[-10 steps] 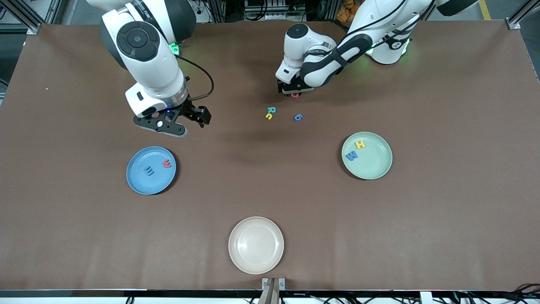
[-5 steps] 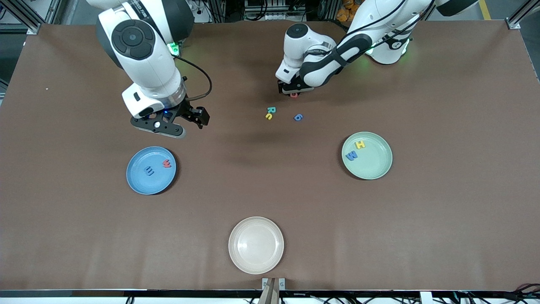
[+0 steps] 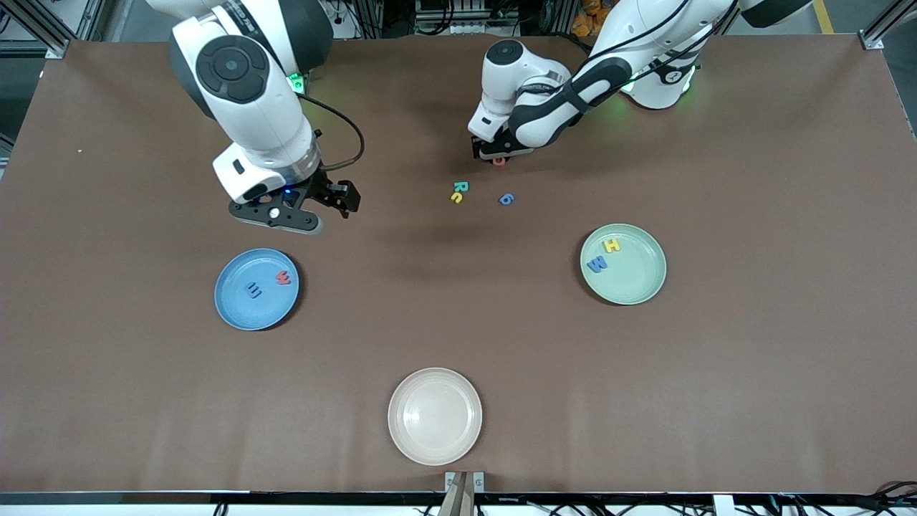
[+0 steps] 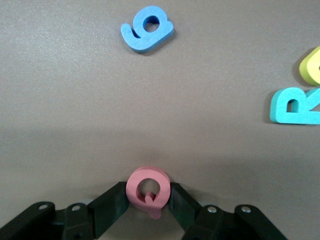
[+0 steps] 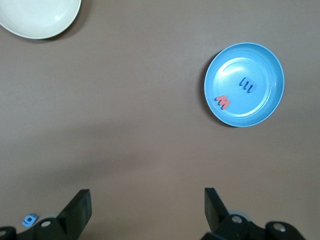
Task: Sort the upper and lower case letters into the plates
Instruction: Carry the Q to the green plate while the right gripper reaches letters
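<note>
My left gripper (image 3: pixel 499 159) is down at the table, shut on a red letter Q (image 4: pixel 148 189) that lies flat between its fingers. A blue g (image 3: pixel 506 199), a teal R (image 3: pixel 461 187) and a yellow c (image 3: pixel 455 196) lie loose nearby, nearer the front camera. The blue plate (image 3: pixel 236 315) holds a red w (image 3: pixel 284 277) and a blue letter (image 3: pixel 253 289). The pale green plate (image 3: pixel 641 283) holds a yellow H (image 3: pixel 612 246) and a blue W (image 3: pixel 597 264). My right gripper (image 5: pixel 147 205) hangs open and empty over bare table beside the blue plate.
A cream-white plate (image 3: pixel 435 444) with nothing in it sits near the table's front edge, midway between the two arms' ends. Brown table (image 3: pixel 752 373) stretches around all three plates.
The left gripper has tightened on the red Q without moving away. The right arm swayed slightly toward its base and back, still open.
</note>
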You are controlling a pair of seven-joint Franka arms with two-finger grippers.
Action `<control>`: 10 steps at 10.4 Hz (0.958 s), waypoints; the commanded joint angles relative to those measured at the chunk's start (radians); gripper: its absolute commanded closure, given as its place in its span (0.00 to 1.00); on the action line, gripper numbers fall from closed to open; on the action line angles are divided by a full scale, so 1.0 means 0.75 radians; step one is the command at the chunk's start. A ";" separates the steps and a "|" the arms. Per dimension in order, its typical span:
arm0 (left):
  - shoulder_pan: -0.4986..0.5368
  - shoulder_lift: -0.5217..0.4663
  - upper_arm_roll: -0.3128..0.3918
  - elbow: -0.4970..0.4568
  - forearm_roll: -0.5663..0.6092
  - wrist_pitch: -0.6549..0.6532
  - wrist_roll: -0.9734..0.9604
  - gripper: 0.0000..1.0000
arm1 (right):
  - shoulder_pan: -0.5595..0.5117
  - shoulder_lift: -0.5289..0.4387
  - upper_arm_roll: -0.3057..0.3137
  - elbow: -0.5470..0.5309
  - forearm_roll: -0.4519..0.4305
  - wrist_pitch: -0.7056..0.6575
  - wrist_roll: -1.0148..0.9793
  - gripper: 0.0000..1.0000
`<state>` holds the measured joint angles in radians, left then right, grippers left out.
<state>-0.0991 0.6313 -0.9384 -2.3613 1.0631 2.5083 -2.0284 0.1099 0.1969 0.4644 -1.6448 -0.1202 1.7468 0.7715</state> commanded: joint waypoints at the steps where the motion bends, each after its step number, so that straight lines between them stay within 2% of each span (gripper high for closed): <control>1: 0.011 0.032 0.008 0.011 0.049 0.008 -0.042 0.97 | 0.037 0.028 0.003 0.013 -0.036 -0.002 -0.016 0.00; 2: 0.018 0.026 0.008 0.013 0.049 0.008 -0.040 1.00 | 0.042 0.038 0.003 0.013 -0.038 -0.002 -0.016 0.00; 4: 0.044 0.015 0.006 0.031 0.047 0.006 -0.028 1.00 | 0.082 0.050 0.003 -0.012 -0.052 0.025 -0.024 0.00; 6: 0.050 0.003 0.004 0.056 0.035 -0.002 0.025 1.00 | 0.117 0.063 0.003 -0.083 -0.073 0.133 -0.024 0.00; 9: 0.115 -0.019 -0.007 0.064 0.029 -0.006 0.096 1.00 | 0.166 0.132 0.005 -0.085 -0.091 0.164 -0.027 0.00; 10: 0.181 -0.028 -0.076 0.058 -0.014 -0.010 0.143 1.00 | 0.185 0.153 0.005 -0.085 -0.091 0.172 -0.027 0.00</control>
<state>-0.0290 0.6303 -0.9389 -2.3102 1.0629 2.5077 -1.9657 0.2290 0.2903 0.4651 -1.7127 -0.1661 1.8654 0.7579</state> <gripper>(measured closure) 0.573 0.000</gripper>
